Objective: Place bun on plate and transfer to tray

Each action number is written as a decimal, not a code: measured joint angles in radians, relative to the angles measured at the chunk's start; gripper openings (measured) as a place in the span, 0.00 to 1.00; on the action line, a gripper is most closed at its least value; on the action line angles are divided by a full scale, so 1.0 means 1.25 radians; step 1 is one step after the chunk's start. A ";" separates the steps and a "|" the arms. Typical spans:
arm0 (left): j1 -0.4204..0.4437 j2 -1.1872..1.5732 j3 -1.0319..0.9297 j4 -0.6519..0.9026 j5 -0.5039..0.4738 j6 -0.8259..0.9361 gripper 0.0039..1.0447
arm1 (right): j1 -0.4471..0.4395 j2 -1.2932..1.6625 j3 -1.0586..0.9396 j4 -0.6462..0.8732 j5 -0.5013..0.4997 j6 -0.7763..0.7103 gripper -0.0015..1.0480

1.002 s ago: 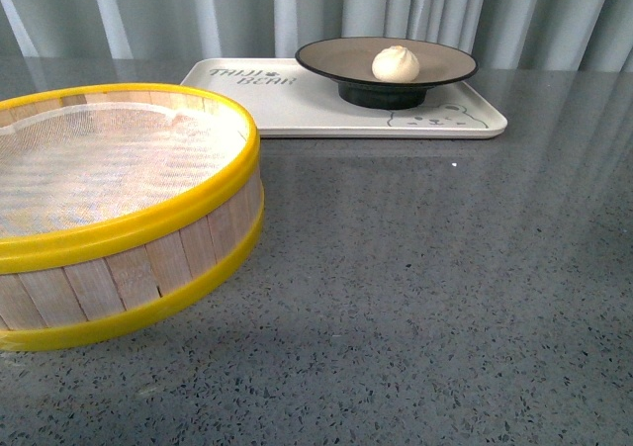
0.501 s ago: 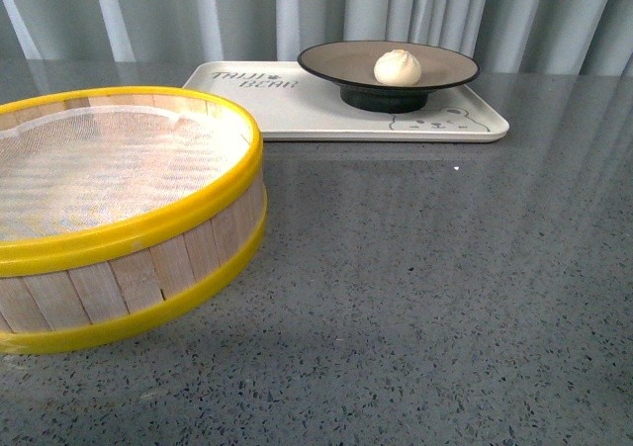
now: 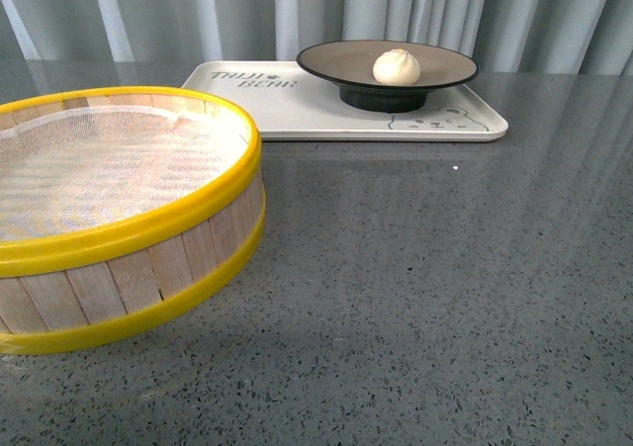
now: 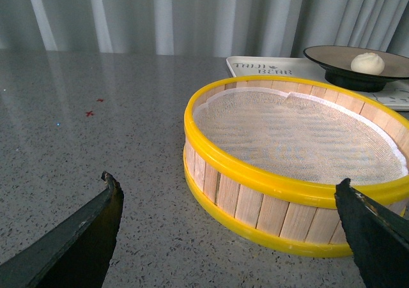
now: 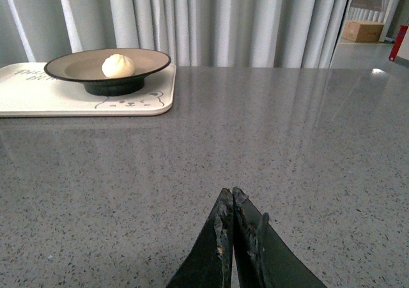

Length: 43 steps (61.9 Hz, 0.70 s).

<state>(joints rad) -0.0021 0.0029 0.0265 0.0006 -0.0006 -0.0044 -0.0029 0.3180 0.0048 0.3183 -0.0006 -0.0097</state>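
Bun (image 3: pixel 396 66) sits inside the plate (image 3: pixel 341 62), a little right of centre; plate stands on the right half of the tray (image 3: pixel 297 110), at the far side of the grey speckled tabletop (image 3: pixel 425 288), in front of pale curtains (image 3: pixel 247 11). Steamer basket (image 3: pixel 129 238), yellow-rimmed with cloth liner, near left, apart from the tray. Left pincer (image 4: pixel 227 227) spread wide, holding nothing, just short of the basket; right pincer (image 5: pixel 232 202) tips pressed together, empty, low over bare tabletop, well apart from the tray.

bun (image 3: pixel 396 66) on plate (image 3: pixel 336 62), plate on tray (image 3: pixel 287 110), steamer basket (image 3: pixel 119 258) nearer, left
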 joint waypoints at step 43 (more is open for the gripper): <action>0.000 0.000 0.000 0.000 0.000 0.000 0.94 | 0.000 -0.251 0.001 -0.252 0.000 0.000 0.02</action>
<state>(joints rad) -0.0021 0.0025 0.0265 0.0006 -0.0010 -0.0044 -0.0029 0.0044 0.0055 0.0032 -0.0010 -0.0101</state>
